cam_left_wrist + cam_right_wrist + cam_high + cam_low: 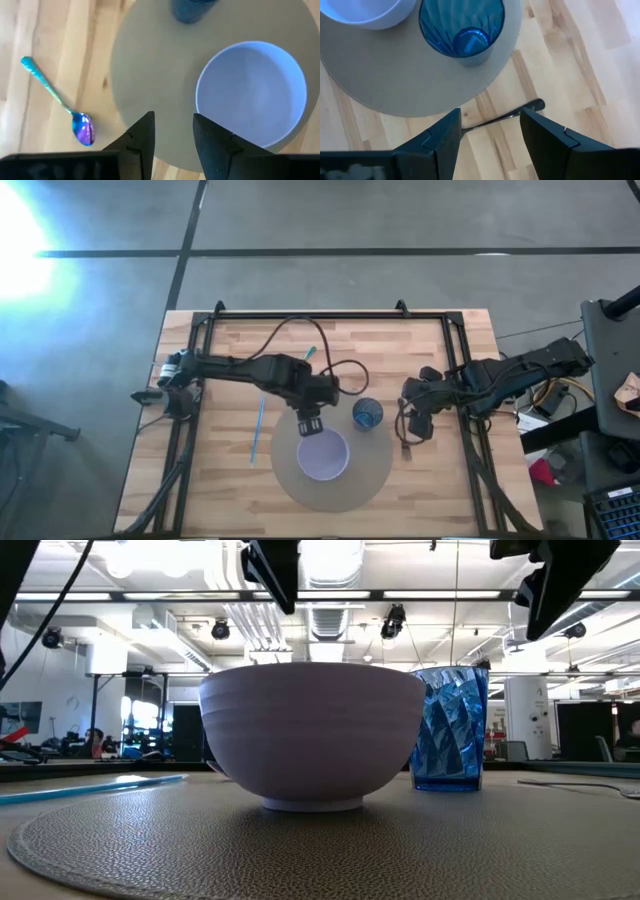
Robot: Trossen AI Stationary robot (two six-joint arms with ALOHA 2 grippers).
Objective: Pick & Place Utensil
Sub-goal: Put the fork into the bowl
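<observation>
On the wooden table lies a round grey mat, with a pale lavender bowl on it and a blue faceted cup at the mat's far edge.

The left hand hovers over the mat just beside the bowl, its two fingers a narrow way apart and holding nothing.

A spoon with an iridescent blue-purple bowl and teal handle lies on the bare wood, off the mat, near that hand.

A long light-blue straw rests on the table to the mat's left.

The right hand hangs just off the mat's right edge, fingers spread fairly wide and empty, above a thin dark utensil, possibly a fork or spoon handle, lying on the wood.
</observation>
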